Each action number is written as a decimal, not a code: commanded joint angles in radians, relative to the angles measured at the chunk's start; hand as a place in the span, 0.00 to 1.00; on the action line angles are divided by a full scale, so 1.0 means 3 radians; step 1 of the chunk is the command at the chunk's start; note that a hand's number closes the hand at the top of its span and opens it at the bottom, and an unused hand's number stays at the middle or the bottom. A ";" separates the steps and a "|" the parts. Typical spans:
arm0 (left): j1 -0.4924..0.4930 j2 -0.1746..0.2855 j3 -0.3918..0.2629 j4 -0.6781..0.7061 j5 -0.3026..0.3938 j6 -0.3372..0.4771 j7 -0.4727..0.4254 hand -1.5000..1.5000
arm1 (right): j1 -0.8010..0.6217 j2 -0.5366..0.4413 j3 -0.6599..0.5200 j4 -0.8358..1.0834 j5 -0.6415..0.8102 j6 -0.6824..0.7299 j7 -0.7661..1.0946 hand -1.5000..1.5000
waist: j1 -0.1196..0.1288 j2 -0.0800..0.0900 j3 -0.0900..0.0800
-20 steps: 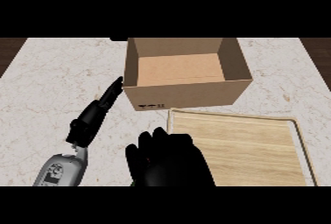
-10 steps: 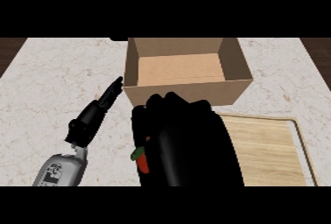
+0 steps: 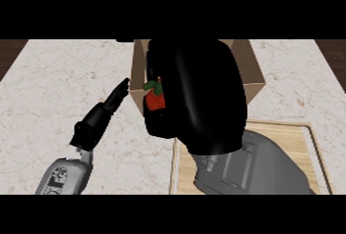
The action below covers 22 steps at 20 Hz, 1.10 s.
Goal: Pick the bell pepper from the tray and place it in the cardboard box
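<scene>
- Head view: my right hand (image 3: pixel 199 91) fills the middle of the frame, a big black shape running from the top edge down past the centre.
- Its fingers are curled in, and the bell pepper (image 3: pixel 156 99) is tucked at the hand's left edge. I see a red body with a green stem on top, and the hand hides most of the rest.
- The pepper shows just left of centre, over the front left wall of the cardboard box (image 3: pixel 252 68) as I look down. It is up off the tray; whether it sits above the box's rim or below it, I cannot tell.
- The box is at upper centre and largely covered by the hand. I see only its right wall, a strip of its left wall and bits of its front wall.
- The tray (image 3: pixel 300 137), pale wood with a raised rim, lies at lower right, just below the box.
- My grey right forearm (image 3: pixel 250 169) comes in from the lower edge and crosses the tray's middle and right part.
- My left hand (image 3: pixel 94 125) is at centre left, fingers straight and together, pointing up and right towards the box's front left corner. It holds nothing.
- Its fingertips are just beside the box wall; touching or not, I cannot say.
- The left forearm (image 3: pixel 64 176) shows at lower left.
- A pale marbled counter (image 3: pixel 61 77) spreads across the left and upper right.
</scene>
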 commanded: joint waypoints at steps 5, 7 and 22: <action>0.0215 -0.0023 -0.0052 -0.0279 -0.0005 -0.0048 0.0052 0.50 | -0.0406 0.0008 -0.0576 0.1050 -0.0009 -0.0390 -0.0438 1.00 | 0.0033 0.0003 0.0000; -0.0080 -0.0079 -0.0001 -0.0056 -0.0051 0.0016 0.0118 0.50 | -0.0382 -0.0017 -0.0506 0.1378 0.0196 -0.0599 -0.0554 1.00 | 0.0020 0.0013 0.0000; 0.0005 -0.0141 -0.0042 -0.0204 -0.0091 -0.0027 0.0177 0.50 | -0.0549 0.0007 -0.0892 0.3188 0.0044 -0.1416 -0.1372 1.00 | 0.0083 0.0028 0.0002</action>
